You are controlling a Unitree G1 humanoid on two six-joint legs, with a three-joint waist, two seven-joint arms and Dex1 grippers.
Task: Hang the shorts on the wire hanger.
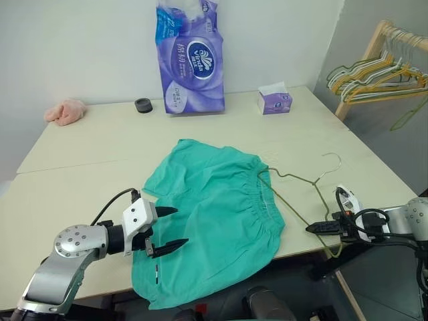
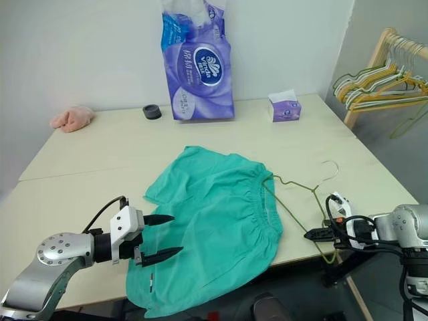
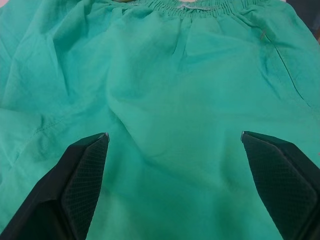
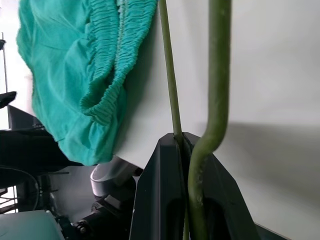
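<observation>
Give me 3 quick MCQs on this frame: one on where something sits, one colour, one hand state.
1. Where does the small purple tissue box sit?
A. on the shorts
B. at the table's far side, right of the tall purple pack
C. on the rack

2. What colour are the shorts?
A. teal-green
B. pink
C. white

3. What is the right hand doing?
A. open above the table
B. shut on nothing
C. shut on the wire hanger

Answers:
1 B, it stands beside the tall purple pack near the wall.
2 A, plain in both head views.
3 C, the right wrist view shows the wire hanger pinched between its fingers.
</observation>
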